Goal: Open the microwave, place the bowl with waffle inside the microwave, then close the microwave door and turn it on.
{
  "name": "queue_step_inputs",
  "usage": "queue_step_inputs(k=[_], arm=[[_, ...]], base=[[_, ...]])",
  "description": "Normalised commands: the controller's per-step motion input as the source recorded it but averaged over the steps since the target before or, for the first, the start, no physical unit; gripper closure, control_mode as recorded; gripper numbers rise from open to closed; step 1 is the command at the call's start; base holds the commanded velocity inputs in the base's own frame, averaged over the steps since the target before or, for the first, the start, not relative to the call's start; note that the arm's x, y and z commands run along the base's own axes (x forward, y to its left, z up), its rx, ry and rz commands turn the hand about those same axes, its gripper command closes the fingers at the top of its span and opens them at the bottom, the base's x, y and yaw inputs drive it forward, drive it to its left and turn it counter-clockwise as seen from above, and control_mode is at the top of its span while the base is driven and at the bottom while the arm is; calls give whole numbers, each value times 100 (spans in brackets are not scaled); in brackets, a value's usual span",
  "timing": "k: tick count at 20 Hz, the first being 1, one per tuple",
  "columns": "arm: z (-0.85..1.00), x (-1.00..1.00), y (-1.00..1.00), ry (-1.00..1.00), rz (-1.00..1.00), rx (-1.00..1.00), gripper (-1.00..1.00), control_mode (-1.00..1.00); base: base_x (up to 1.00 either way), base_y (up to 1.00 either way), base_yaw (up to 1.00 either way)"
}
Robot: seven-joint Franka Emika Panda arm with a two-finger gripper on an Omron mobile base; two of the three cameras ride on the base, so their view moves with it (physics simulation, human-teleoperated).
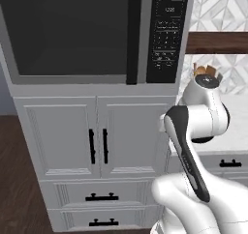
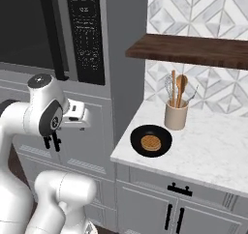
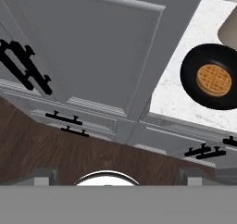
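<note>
With the microwave door point(image 1: 72, 35) shut at upper left, the tool point(image 2: 52, 142), whose spread I cannot tell, should rise to the bar handle point(image 2: 52, 32), leaving the bowl point(image 2: 151, 140) on the counter point(image 2: 213, 153).

A waffle point(image 3: 214, 80) is seen in a black bowl point(image 3: 192, 86) on a white counter point(image 3: 173, 98), beside grey cabinets point(image 3: 92, 47) above a wood floor point(image 3: 69, 156).

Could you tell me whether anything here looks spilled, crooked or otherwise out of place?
Nothing stands out. The microwave door is shut, and the bowl sits flat on the counter with the waffle centred inside, beside the upright utensil crock.
</note>
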Motion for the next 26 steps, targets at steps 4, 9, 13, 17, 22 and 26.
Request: queue_step_inputs(k=[4, 9, 13, 17, 22, 26], arm=[[0, 0, 0, 0, 0, 0, -100, 100], [0, -3, 0, -3, 2, 0, -100, -100], [34, -1, 8, -21, -2, 0, -100, -100], [49, 0, 27, -34, -11, 0, -100, -100], [36, 5, 31, -34, -13, 0, -100, -100], [20, 14, 32, -30, -12, 0, -100, -100]], base=[[0, -16, 35], [-1, -8, 16], [0, 0, 0], [0, 0, 0], [0, 0, 0], [0, 0, 0]])
